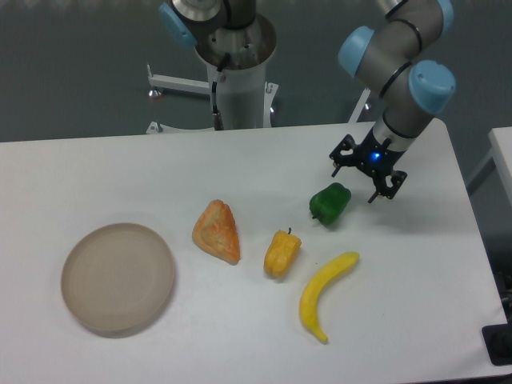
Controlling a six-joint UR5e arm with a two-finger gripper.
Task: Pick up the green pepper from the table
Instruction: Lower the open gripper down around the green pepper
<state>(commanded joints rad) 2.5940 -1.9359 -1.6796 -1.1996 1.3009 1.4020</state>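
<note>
We judge the task not yet begun in earnest: the green pepper (330, 204) lies on the table (120, 176), right of frame centre, untouched and not lifted. The gripper (367, 173) hangs just above and to the upper right of it, fingers spread apart and holding nothing. Remaining steps: centre over the pepper, descend, close, lift.

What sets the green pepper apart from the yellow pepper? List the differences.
Colour: the green pepper is glossy dark green, the yellow pepper yellow-orange.
Stem: the yellow pepper shows a dark stem on top; no stem is visible on the green pepper.
Position: the green pepper lies just below the open end effector; the yellow pepper sits farther off, between the banana and an orange wedge-shaped food item.
Both are similar in size and rest on the table.
</note>
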